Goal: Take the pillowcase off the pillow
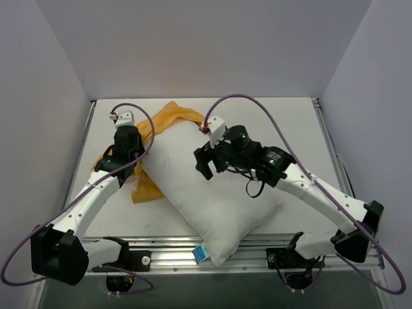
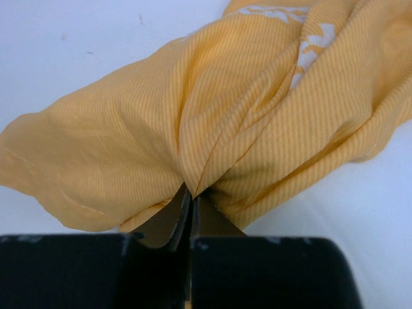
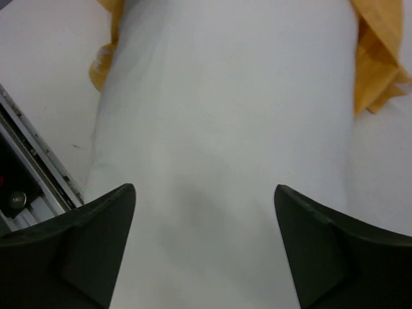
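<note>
Nearest: my left tool, clenched on a bunched fold of the orange pillowcase. Next: my right tool, released, hovering over the bare white pillow lying diagonally on the counter. Step: final stripping, seemingly; next, drag the pillowcase clear leftward.

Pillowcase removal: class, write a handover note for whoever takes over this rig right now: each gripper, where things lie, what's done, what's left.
Left gripper: shut on a bunched fold of the pillowcase.
Right gripper: open, above the pillow, holding nothing.
Pillow lies diagonally on the table, near corner over the edge; pillowcase bunched along its far-left side.
Done: most of the pillow is bare.
Left: pull the cloth clear of the far end; whether that end is inside the case cannot be told.
</note>
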Robot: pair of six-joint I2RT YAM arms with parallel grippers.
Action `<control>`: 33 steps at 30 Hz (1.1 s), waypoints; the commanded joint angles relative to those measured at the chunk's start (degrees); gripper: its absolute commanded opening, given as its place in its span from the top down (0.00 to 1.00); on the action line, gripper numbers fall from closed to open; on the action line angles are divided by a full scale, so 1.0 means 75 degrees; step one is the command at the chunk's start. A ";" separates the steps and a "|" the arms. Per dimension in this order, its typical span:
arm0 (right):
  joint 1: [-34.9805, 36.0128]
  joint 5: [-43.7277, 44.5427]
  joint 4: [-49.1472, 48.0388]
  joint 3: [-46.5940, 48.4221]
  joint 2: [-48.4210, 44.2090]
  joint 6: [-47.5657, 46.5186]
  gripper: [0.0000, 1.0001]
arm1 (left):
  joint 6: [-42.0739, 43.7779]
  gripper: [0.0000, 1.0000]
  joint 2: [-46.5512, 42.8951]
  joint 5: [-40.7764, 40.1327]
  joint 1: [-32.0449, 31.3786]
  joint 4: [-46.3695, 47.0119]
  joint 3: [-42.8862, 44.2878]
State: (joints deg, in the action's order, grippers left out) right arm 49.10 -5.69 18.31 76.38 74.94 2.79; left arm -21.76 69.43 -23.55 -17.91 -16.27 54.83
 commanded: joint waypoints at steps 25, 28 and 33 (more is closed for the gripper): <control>0.3157 0.7988 -0.3144 -0.0305 0.4972 -0.2130 0.00 | 0.0007 0.98 -0.0644 0.2472 0.0290 -0.0642 -0.0244; 0.2817 0.8387 -0.2992 -0.0282 0.5161 -0.1767 0.11 | -0.0029 0.98 -0.0562 0.2484 0.0372 -0.0748 -0.0256; 0.2302 0.8635 -0.2886 -0.0375 0.4869 -0.1205 1.00 | -0.0029 0.98 -0.0374 0.2484 0.0513 -0.0924 -0.0139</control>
State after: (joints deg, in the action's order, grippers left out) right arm 70.32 53.91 -5.43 74.67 113.23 -11.07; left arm -21.89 66.50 -4.86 -15.22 -22.13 52.53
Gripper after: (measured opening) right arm 0.081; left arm 0.036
